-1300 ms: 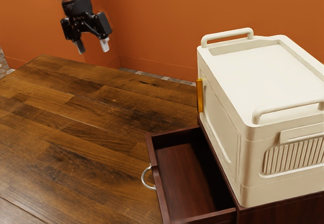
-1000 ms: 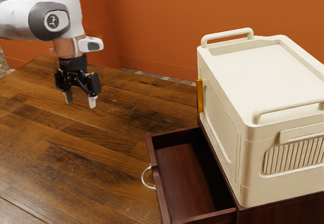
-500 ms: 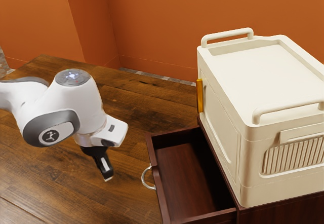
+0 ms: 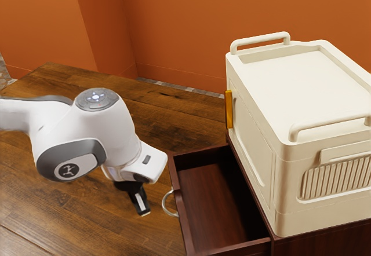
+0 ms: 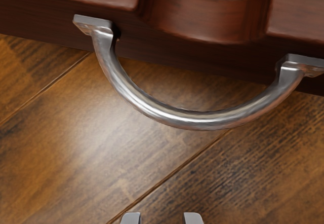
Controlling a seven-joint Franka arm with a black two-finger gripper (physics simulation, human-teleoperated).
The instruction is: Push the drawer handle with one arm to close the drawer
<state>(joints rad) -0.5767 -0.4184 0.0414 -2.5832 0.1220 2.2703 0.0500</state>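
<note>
My gripper [image 4: 143,212] points down, just to the exterior view's left of the metal handle [image 4: 164,203], with a small gap between them. The dark red-brown drawer [image 4: 182,215] stands pulled out, and its inside is visible. In the wrist view the curved silver handle [image 5: 190,120] is fixed by two feet to the drawer front [image 5: 40,13]. The tips of my gripper [image 5: 162,218] stand apart in front of the handle's curve, with nothing held between them.
A large cream box [image 4: 261,146] with rail handles sits on the dark cabinet [image 4: 324,242]. An orange strip [image 4: 228,109] is on the box's side. The wooden table [image 4: 174,105] extends beside the drawer.
My gripper came down from high over the table and moved toward the drawer handle. The arm turned as it went. The drawer has stayed where it was.
</note>
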